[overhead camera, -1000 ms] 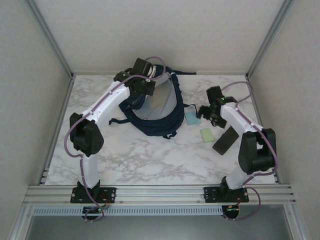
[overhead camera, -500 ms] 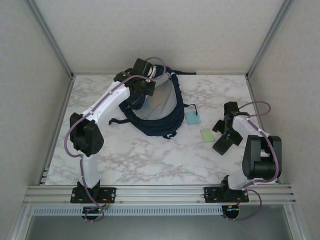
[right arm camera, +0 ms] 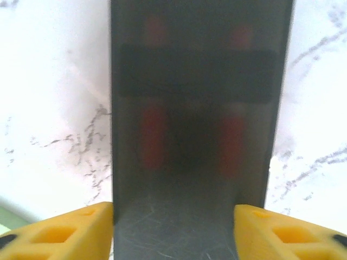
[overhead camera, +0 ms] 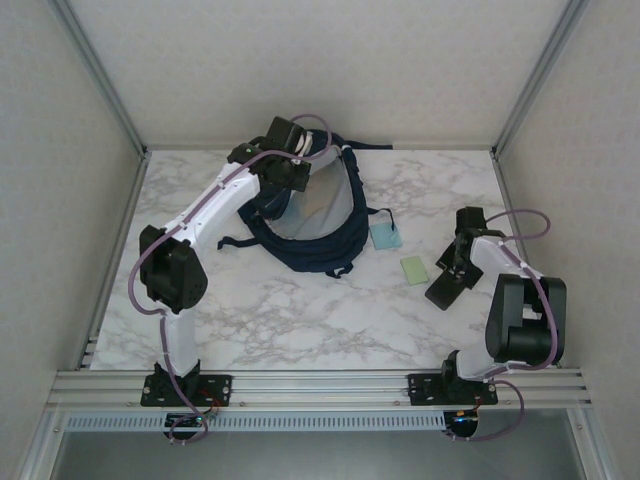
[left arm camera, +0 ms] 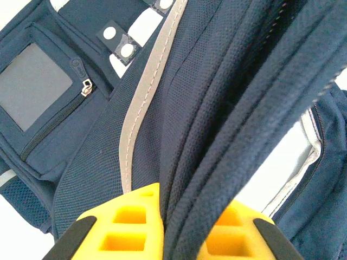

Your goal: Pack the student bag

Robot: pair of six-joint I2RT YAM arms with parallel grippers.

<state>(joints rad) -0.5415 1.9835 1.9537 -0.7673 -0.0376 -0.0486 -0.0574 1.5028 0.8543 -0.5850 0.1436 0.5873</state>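
The student bag (overhead camera: 322,252), navy with a pale lining, lies open at the back centre of the table. My left gripper (overhead camera: 302,172) is shut on its upper rim. In the left wrist view the yellow fingers (left arm camera: 127,227) pinch thick navy piping and strap (left arm camera: 217,162), and the grey patch (left arm camera: 35,84) sits on a zipped pocket. My right gripper (overhead camera: 458,262) is low over a black flat slab (overhead camera: 447,289) at the right. It is open, with a finger at each long side of the slab (right arm camera: 195,108), the left one (right arm camera: 70,233) at its edge.
A light blue card (overhead camera: 385,235) lies just right of the bag. A pale green pad (overhead camera: 414,270) lies between the card and the slab, and its corner (right arm camera: 6,216) shows beside my right fingers. Metal frame posts and walls ring the marble table (overhead camera: 300,320).
My right arm swung away from the blue card, out to the right and down over the black slab. The left arm and the bag stayed still.
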